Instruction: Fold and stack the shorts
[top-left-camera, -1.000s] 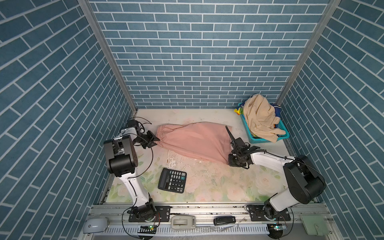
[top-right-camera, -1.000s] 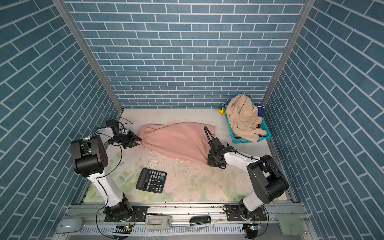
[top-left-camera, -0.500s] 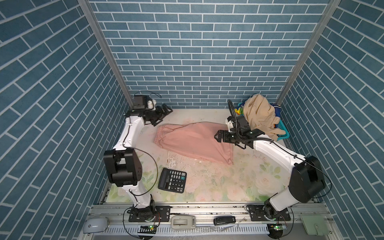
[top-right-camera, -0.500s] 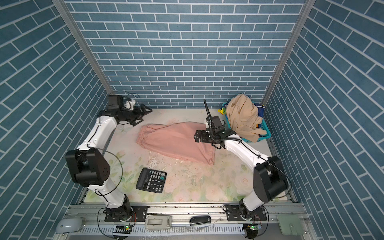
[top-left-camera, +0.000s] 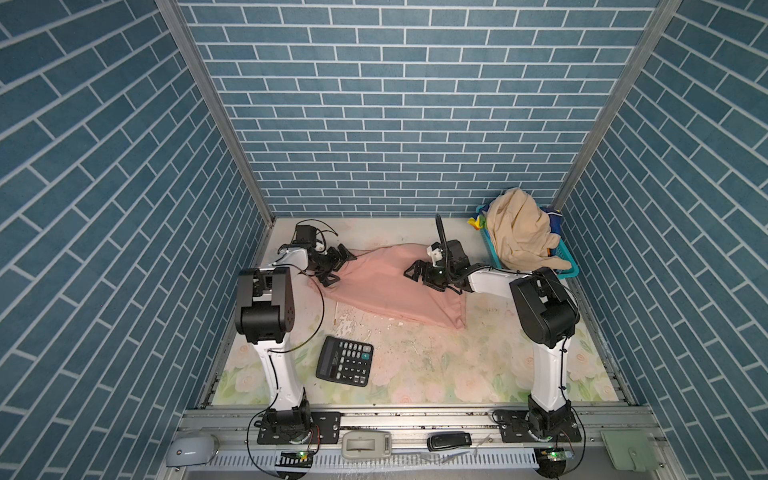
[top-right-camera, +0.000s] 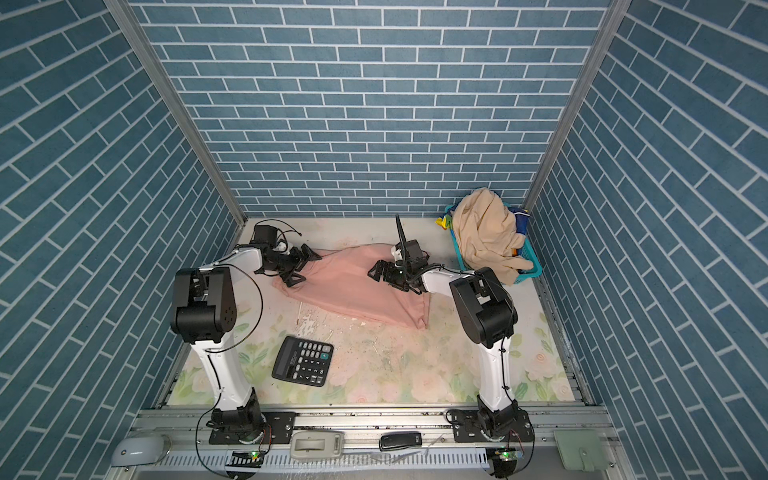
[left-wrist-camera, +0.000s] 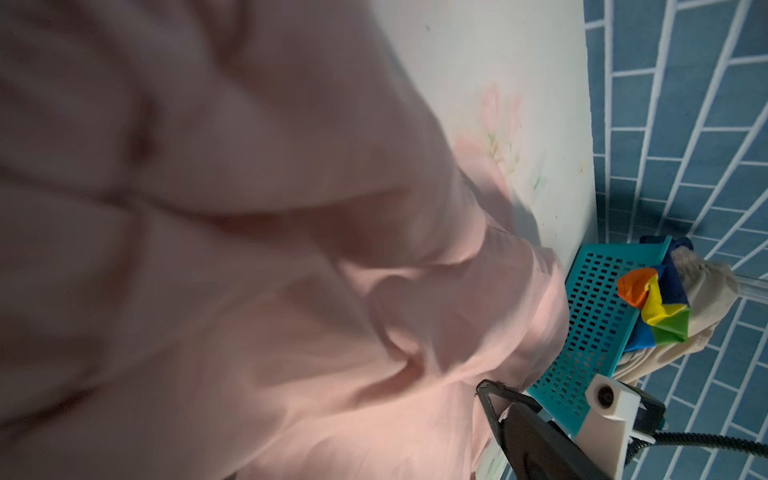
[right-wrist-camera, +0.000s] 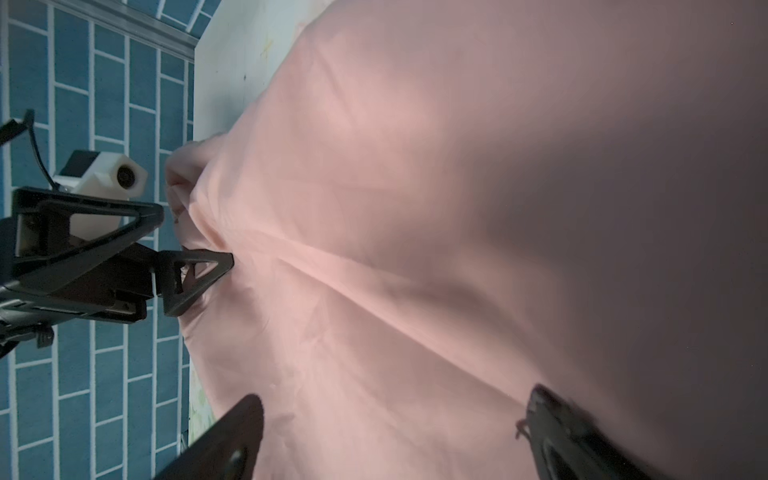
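The plain salmon-pink cloth shorts (top-left-camera: 386, 291) lie on the flowered table (top-left-camera: 436, 365), seemingly folded once and rumpled. The left gripper (top-left-camera: 338, 268) and right gripper (top-left-camera: 422, 282) sit at their ends, jaws spread, gripping nothing. The beige shorts (top-left-camera: 519, 237) and rainbow-striped shorts (top-left-camera: 476, 223) wait heaped in the teal mesh basket (top-left-camera: 568, 270), and no stack exists yet.

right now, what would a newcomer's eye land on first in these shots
Likely the salmon-pink cloth shorts spread across the back middle of the floral table, with the left gripper and right gripper near either end, jaws open. Next, the teal plastic mesh basket in the back right corner, heaped with crumpled beige cloth shorts and a shiny rainbow-striped pair peeking out. A black calculator lies nearer the front, left of centre.
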